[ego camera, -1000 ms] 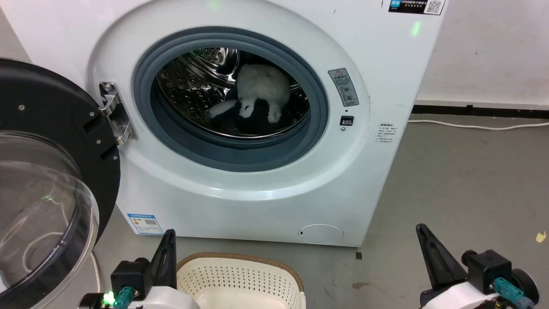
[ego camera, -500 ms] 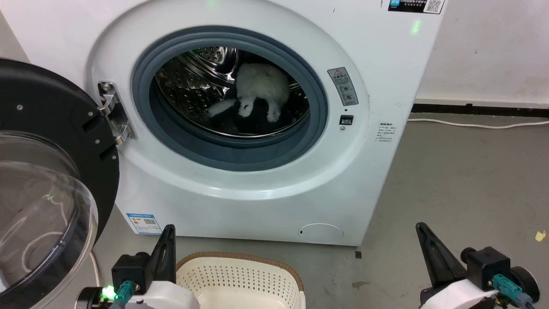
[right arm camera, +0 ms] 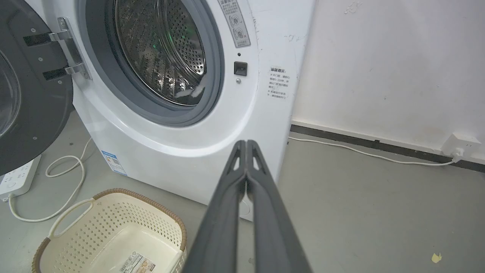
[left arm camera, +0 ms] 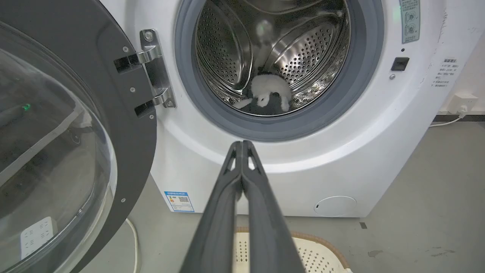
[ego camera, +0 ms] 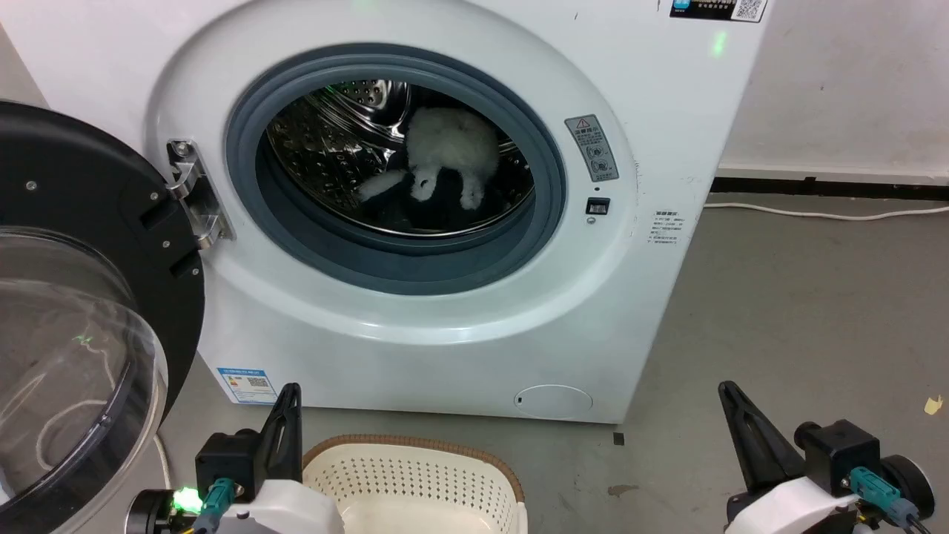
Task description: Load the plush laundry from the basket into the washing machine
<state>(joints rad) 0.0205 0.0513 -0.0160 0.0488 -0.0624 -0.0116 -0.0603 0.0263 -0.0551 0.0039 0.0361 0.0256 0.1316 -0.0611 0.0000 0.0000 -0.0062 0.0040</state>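
The fluffy white plush laundry [ego camera: 451, 159] [left arm camera: 266, 90] lies inside the steel drum of the washing machine [ego camera: 460, 341] [left arm camera: 341, 159] [right arm camera: 182, 151], whose door [ego camera: 81, 282] stands wide open at the left. The cream basket [ego camera: 415, 482] [right arm camera: 113, 235] sits on the floor in front, holding no toy, with a sticker on its inner bottom. My left gripper [ego camera: 291, 393] [left arm camera: 242, 144] is shut with nothing in it, low beside the basket's left. My right gripper [ego camera: 726, 391] [right arm camera: 246, 143] is shut and holds nothing, low at the right over bare floor.
The open door's clear dome [left arm camera: 49, 151] juts out at the left. A white power strip [right arm camera: 17, 178] and its cord [right arm camera: 64, 170] lie on the floor left of the machine. A cable [ego camera: 823, 216] runs along the wall to a socket [right arm camera: 460, 146]. Grey floor [ego camera: 801, 311] spreads right.
The head view has shifted slightly, so the machine sits a touch higher and the grippers a little higher in it. Nothing in the scene has been moved.
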